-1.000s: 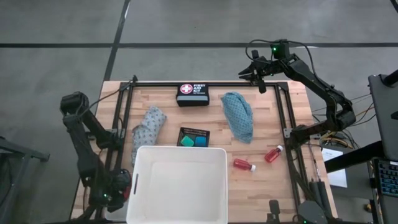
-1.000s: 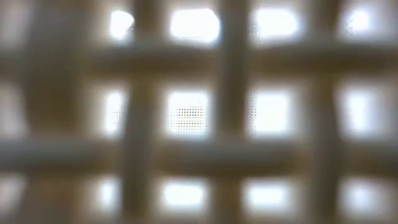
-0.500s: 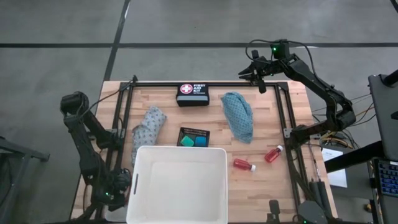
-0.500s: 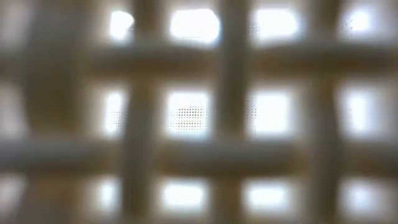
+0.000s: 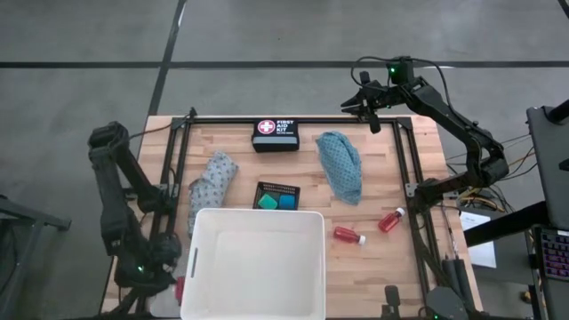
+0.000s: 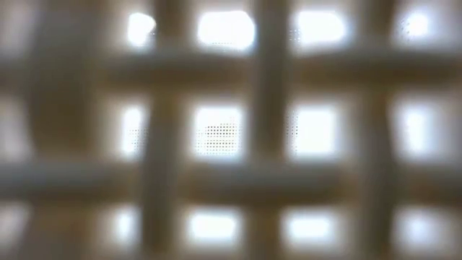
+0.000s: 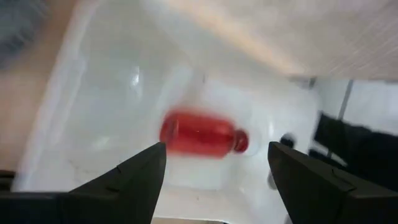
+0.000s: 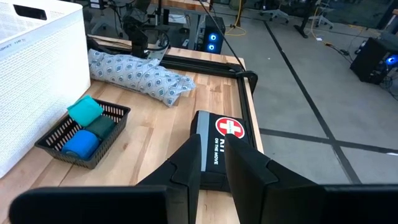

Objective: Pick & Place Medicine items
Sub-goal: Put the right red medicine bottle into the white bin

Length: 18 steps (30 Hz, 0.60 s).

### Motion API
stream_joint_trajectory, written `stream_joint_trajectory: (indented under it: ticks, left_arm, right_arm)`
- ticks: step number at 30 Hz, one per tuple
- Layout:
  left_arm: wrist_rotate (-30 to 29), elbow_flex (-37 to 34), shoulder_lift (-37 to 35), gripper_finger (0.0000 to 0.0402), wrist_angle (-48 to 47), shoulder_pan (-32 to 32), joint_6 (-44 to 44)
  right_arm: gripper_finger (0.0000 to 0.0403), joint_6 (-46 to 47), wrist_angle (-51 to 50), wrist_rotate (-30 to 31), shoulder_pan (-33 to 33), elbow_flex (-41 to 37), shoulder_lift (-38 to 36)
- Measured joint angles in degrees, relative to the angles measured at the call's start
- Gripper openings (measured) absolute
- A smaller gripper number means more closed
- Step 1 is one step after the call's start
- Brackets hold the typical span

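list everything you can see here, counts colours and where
table: 1, light wood
white tub: 1, near edge
red bottles: 3; two lying on the table right of the tub, one lying inside a clear bin left of the tub, under the left claw
black tray: 1, just behind the tub, holding blue and green tubs
teal cloth: 1, right of middle
grey cloth: 1, left of the tray
first aid kit: 1, black, far edge
left claw: open, over the clear bin left of the tub
right claw: shut, raised past the far edge
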Motion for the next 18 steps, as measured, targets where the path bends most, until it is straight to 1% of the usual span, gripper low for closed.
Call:
stream_joint_trajectory:
  ticks: [5, 9, 12, 15, 18]
  left_arm:
    - [-7.34, 6.74, -4.86, 0.0285, -10.99, 0.0, 1.43]
    - [-17.18, 13.2, -7.13, 0.0285, -17.91, 0.0, 4.64]
    - [-24.78, 18.73, -7.88, 0.0285, -21.62, 0.0, 8.79]
    - [-34.96, 24.83, -8.0, 0.0285, -23.93, 0.0, 14.05]
    - [-48.1, 29.42, -8.09, 0.0285, -25.14, 0.01, 20.42]
  right_arm:
    - [0.0068, 0.0, 0.0, 0.0, 0.0, 0.0, 0.0]
    - [0.0068, 0.0, 0.0, 0.0, -0.01, 0.0, 0.0]
    - [0.0068, 0.0, 0.0, 0.0, 0.0, 0.0, 0.0]
    - [0.0068, 0.0, 0.01, 0.0, 0.0, 0.0, 0.0]
    - [0.0068, 0.0, 0.0, 0.0, 0.0, 0.0, 0.0]
